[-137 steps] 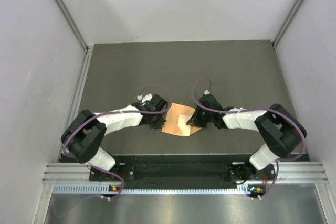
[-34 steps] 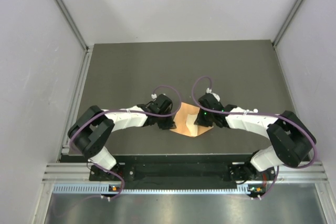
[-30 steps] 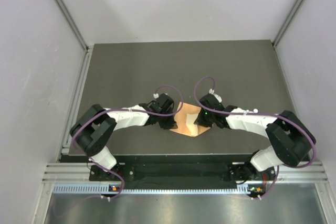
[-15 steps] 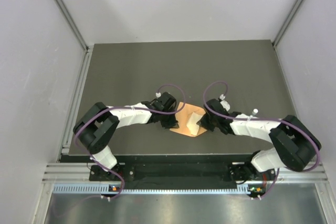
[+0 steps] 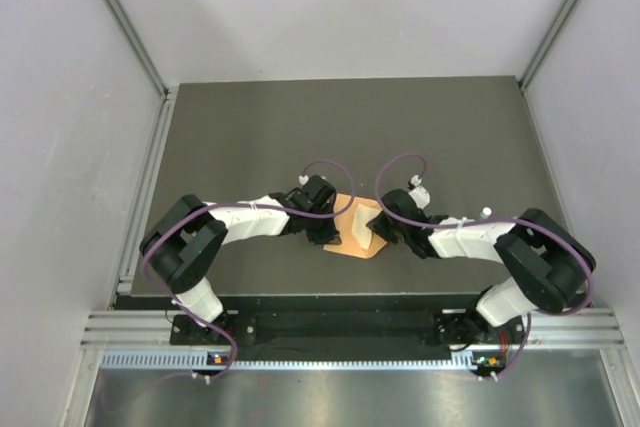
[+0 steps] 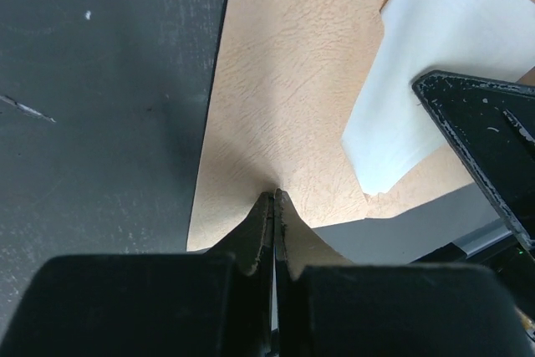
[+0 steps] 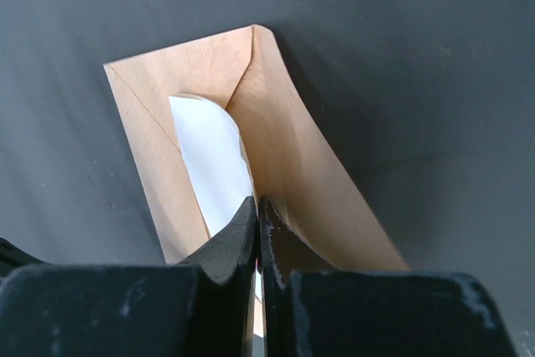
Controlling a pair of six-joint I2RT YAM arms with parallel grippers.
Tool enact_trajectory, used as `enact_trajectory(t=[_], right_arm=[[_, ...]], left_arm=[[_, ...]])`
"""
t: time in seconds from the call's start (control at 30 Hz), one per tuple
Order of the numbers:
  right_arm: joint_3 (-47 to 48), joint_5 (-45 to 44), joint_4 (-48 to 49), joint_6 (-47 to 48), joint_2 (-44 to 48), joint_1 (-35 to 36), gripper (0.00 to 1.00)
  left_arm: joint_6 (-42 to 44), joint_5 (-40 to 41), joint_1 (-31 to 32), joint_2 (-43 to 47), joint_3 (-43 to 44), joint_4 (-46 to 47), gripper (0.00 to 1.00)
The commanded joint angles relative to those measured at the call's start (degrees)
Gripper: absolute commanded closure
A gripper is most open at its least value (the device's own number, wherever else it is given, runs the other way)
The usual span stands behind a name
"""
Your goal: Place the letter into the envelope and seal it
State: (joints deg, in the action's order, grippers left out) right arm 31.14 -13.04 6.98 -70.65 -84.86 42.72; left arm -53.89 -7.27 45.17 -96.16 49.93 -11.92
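Dark table, left gripper pressing on envelope (hidden overhead), letter seemingly inside.

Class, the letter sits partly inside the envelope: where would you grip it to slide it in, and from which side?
Pinch the free end of the letter, outside the mouth of the envelope, coming from the right arm's side. It is a thin sheet, its far end tucked inside; the right gripper is shut there.

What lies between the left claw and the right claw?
The orange envelope with the pale letter upon it, seen in the top view. The left claw presses on the envelope near its edge, the right claw pinches the letter.
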Motion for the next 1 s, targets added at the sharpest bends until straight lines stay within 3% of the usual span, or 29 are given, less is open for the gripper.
enact_trajectory(t=[0.0, 0.2, 0.33, 0.37, 0.53, 0.6, 0.67, 0.83, 0.97], right_arm=[[-3.2, -1.6, 5.6, -3.5, -0.1, 1.8, 1.00], [-5.6, -4.6, 8.3, -7.7, 2.1, 5.4, 1.00], [-8.0, -0.7, 13.9, -7.1, 1.5, 5.4, 0.99], [-8.3, -0.1, 14.2, -7.0, 1.6, 5.5, 0.95], [-10.7, 2.6, 16.0, -5.1, 3.1, 5.4, 0.94], [-10.8, 3.2, 15.0, -3.7, 5.2, 5.4, 0.86], [-9.8, 2.1, 9.4, -1.8, 9.0, 5.4, 0.75], [-6.3, -9.9, -6.8, 1.8, 19.8, 5.4, 0.54], [-5.7, -16.3, -14.8, 6.3, 26.3, 5.4, 0.48]], left_arm=[[1.0, 0.2, 0.3, -1.0, -0.4, 0.9, 0.99], [-0.3, -0.1, 0.3, -1.0, -0.9, 1.9, 0.99], [-1.0, 0.2, 0.3, -0.1, -1.2, 2.8, 0.98], [-1.0, 0.2, 0.3, -0.1, -1.2, 3.0, 0.98], [-1.9, -0.2, 0.3, -0.5, -1.1, 3.7, 0.99], [-2.0, 0.3, 0.3, -0.3, -1.2, 3.6, 0.99], [-2.4, 1.2, 0.2, 0.5, -1.5, 3.3, 0.99], [-2.4, 2.3, 0.1, 2.0, -2.3, 3.0, 0.99], [-2.1, 1.3, -0.2, 2.0, -2.6, 3.1, 0.99]])
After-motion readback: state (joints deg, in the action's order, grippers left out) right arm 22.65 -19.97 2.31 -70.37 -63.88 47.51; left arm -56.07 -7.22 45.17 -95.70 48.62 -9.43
